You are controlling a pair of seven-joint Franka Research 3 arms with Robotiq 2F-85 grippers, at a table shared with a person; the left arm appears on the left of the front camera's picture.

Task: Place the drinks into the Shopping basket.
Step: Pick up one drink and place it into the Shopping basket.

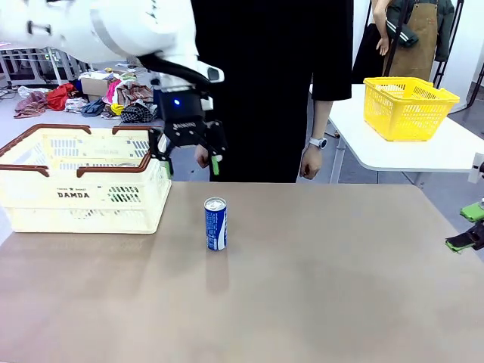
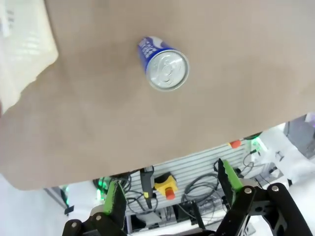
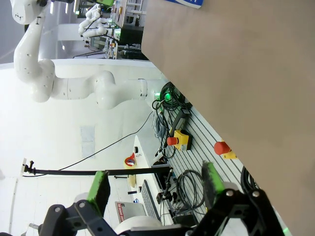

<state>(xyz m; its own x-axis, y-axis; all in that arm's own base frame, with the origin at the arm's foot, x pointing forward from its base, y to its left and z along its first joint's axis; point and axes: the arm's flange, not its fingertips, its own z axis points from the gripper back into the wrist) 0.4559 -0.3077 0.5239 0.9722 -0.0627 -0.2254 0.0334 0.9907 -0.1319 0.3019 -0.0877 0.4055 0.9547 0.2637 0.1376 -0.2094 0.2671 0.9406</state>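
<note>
Front view: left gripper (image 1: 190, 159), jaws apart and empty, hangs above the table (image 1: 318, 287) between basket (image 1: 79, 198) and upright blue can (image 1: 215, 224). Right gripper (image 1: 470, 227), cut off at the edge; its wrist view shows jaws apart.

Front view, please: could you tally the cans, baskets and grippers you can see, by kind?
Cans: 1, the blue can standing on the table.
Baskets: 2, the cream Shopping basket and the yellow mesh basket.
Grippers: 2, the left gripper open above the table, and the right gripper at the right edge.
Total: 5
</note>
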